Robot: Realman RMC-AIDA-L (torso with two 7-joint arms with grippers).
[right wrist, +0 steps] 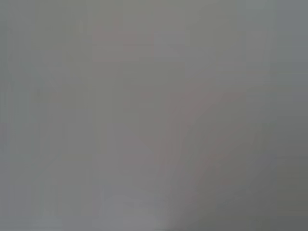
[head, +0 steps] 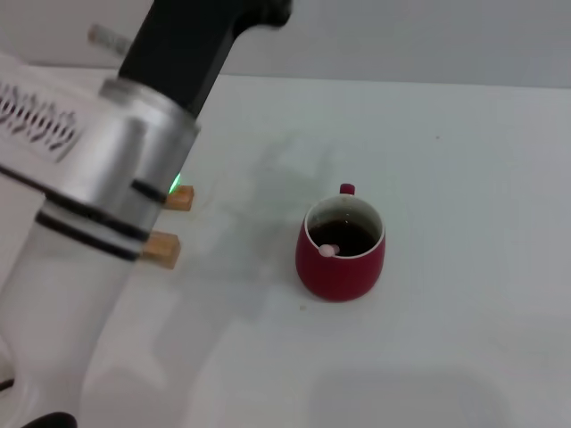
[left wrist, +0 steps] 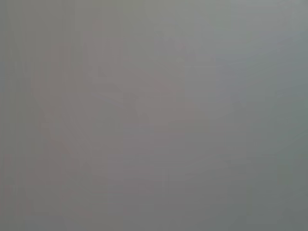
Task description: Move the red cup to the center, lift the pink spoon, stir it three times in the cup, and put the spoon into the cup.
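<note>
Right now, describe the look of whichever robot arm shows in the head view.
Only the left arm shows: a silver cylindrical joint ringed by black bands, a black segment above it, and a white link below. A white housing bears dark lettering, and a small green light glows at the joint's edge. No fingers are visible.

The left arm (head: 116,178) fills the left side of the head view, raised above the surface's left edge: a pale forearm, a silver wrist ring with a green light, then a black segment running up out of view. Neither end effector shows.
</note>
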